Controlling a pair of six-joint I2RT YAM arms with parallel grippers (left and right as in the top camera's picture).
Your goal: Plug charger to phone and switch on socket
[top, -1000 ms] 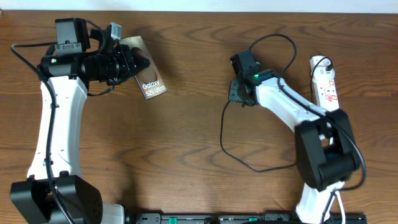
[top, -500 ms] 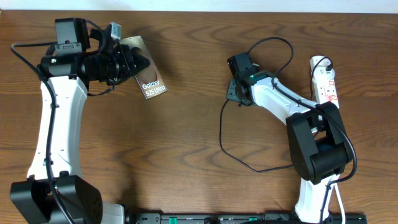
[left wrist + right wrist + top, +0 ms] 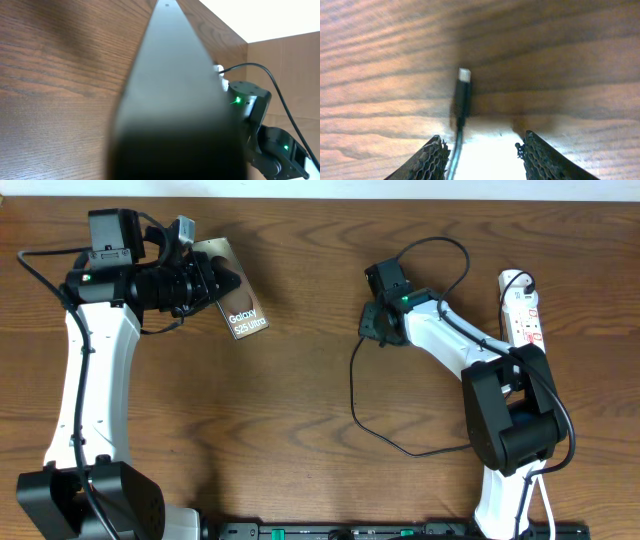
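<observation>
Overhead: both arms reach across the table (image 3: 300, 410), with the phone (image 3: 243, 310) and the charger (image 3: 352, 385) well apart.
The left arm runs up the left side and bends right at the top, and the left gripper (image 3: 213, 280) is clamped on the phone's upper end. The right arm stretches up-left, its right gripper (image 3: 482, 150) low over the wood. Its fingers (image 3: 427, 160) are apart and the charger passes between them unpinched, with the tip (image 3: 463, 90) just ahead. The socket (image 3: 523, 315) lies far right.

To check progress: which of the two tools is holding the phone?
The left tool, shut on the phone; the right tool stands open around the charger.
</observation>
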